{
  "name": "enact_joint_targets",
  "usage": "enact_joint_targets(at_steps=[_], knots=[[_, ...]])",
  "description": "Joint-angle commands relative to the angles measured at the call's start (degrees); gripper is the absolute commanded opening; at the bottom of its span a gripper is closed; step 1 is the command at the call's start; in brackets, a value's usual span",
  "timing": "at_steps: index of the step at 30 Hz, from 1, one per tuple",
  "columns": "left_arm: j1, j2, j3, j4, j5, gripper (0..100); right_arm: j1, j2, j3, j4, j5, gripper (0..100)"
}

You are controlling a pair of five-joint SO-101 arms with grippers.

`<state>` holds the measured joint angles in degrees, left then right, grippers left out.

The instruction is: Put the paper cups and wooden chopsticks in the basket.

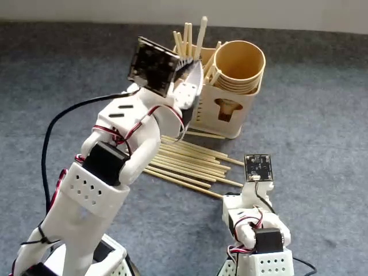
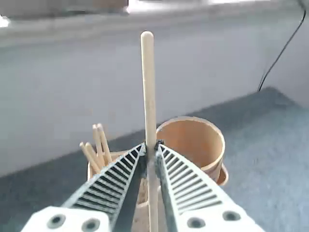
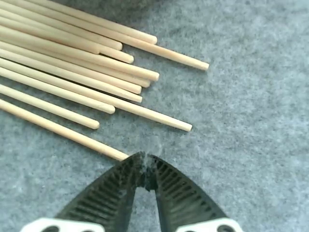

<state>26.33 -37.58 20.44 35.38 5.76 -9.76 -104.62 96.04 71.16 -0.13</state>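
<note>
In the left wrist view my left gripper (image 2: pixel 150 151) is shut on one wooden chopstick (image 2: pixel 147 87), held upright above the basket. The high view has this gripper (image 1: pixel 192 69) at the plastic basket's (image 1: pixel 230 118) left side, with the held chopstick (image 1: pixel 202 34) sticking up. Stacked paper cups (image 1: pixel 241 63) sit in the basket beside several standing chopsticks (image 1: pixel 185 40). Several loose chopsticks (image 1: pixel 190 164) lie in a row on the grey cloth. My right gripper (image 3: pixel 145 163) is shut with nothing in it, its tips just past the end of the nearest loose chopstick (image 3: pixel 63 130).
The grey cloth (image 1: pixel 322 144) covers the whole table, with open room right of the basket. The right arm (image 1: pixel 256 224) stands low at the front, just past the loose chopsticks' ends. A black cable (image 1: pixel 49 144) loops at the left.
</note>
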Motion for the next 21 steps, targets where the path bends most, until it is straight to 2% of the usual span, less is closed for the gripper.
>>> enact_joint_targets(at_steps=[1,6,13,21], knots=[[-0.7,-1.9,-2.8,-13.5,4.2,1,0.6,-1.0,8.0,0.5,0.0,0.5],[-0.7,-1.6,-2.2,-22.8,4.5,1,0.6,-1.0,8.0,0.5,0.0,0.5],[-5.0,-0.8,-2.2,-28.0,4.4,1,0.6,-1.1,8.0,0.5,-0.2,0.5],[-10.1,10.9,-2.9,-34.9,4.4,1,0.6,-1.1,8.0,0.5,-0.2,0.5]])
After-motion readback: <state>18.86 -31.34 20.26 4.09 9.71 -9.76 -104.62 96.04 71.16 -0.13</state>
